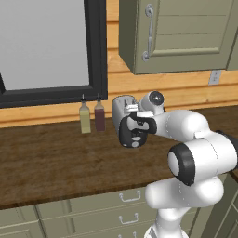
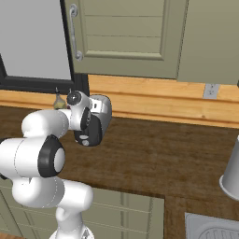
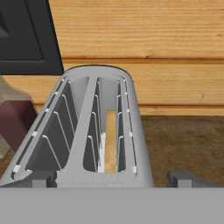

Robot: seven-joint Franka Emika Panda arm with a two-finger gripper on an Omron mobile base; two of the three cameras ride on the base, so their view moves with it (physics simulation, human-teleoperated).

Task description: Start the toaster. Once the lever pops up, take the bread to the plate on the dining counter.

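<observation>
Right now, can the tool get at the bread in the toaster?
Probably yes: the open tool hovers right at the toaster, and the bread stands in the right-hand slot with nothing covering the slot's top.

Toaster on the counter, near its back edge by the wall — two bottles just left of it. Bread stands in the toaster's right slot. Gripper at the toaster's front end — above it.
</observation>
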